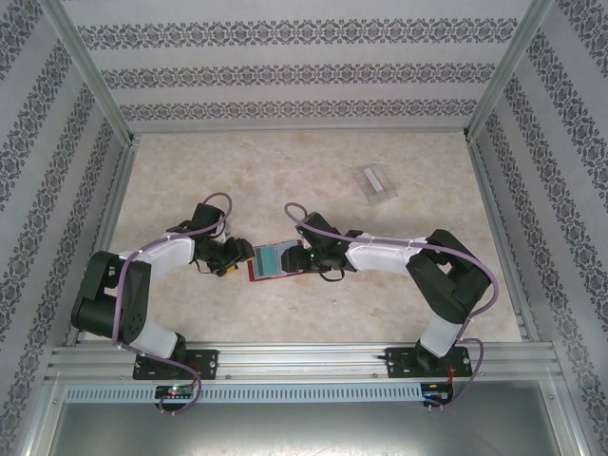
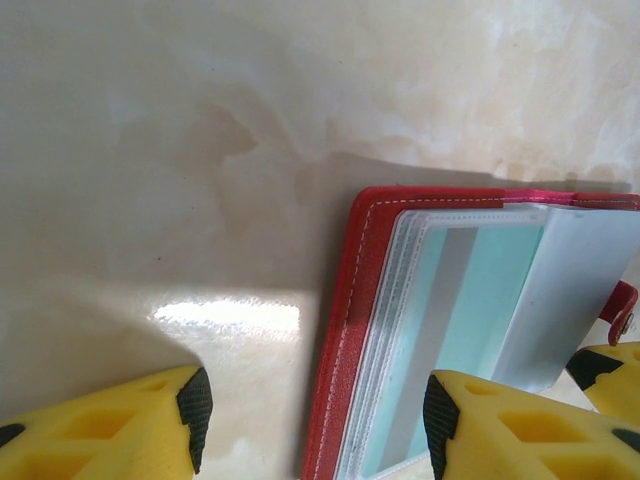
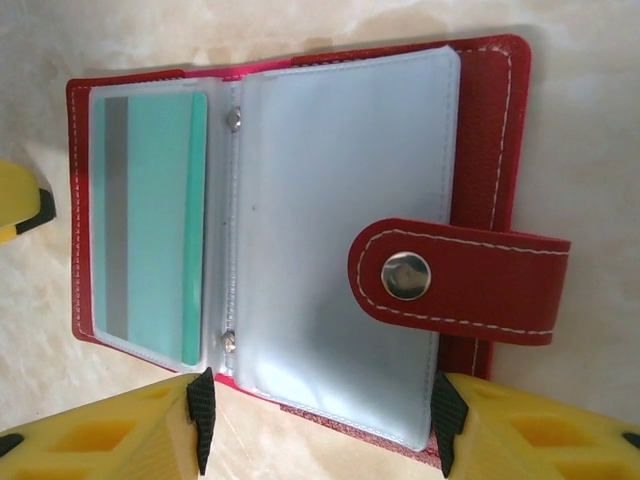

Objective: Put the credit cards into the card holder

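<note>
A red snap wallet point(image 1: 269, 260) lies open on the table between my two grippers. A teal credit card point(image 3: 150, 220) with a grey stripe sits inside the wallet's clear sleeve point(image 2: 470, 300). The clear card holder point(image 1: 375, 182) stands far back right, apart from both arms. My left gripper point(image 2: 318, 420) is open, with the wallet's red stitched edge point(image 2: 345, 330) between its yellow fingers; it sits at the wallet's left side point(image 1: 237, 256). My right gripper point(image 3: 322, 425) is open and straddles the near edge of a clear sleeve page point(image 3: 340, 230), at the wallet's right side point(image 1: 302, 258).
The wallet's red strap with a metal snap point(image 3: 406, 276) lies folded over the sleeve page. Patterned walls point(image 1: 285, 71) close in the beige marbled table point(image 1: 285, 180) on three sides. The other gripper's yellow finger point(image 2: 610, 370) shows at the wallet's far side.
</note>
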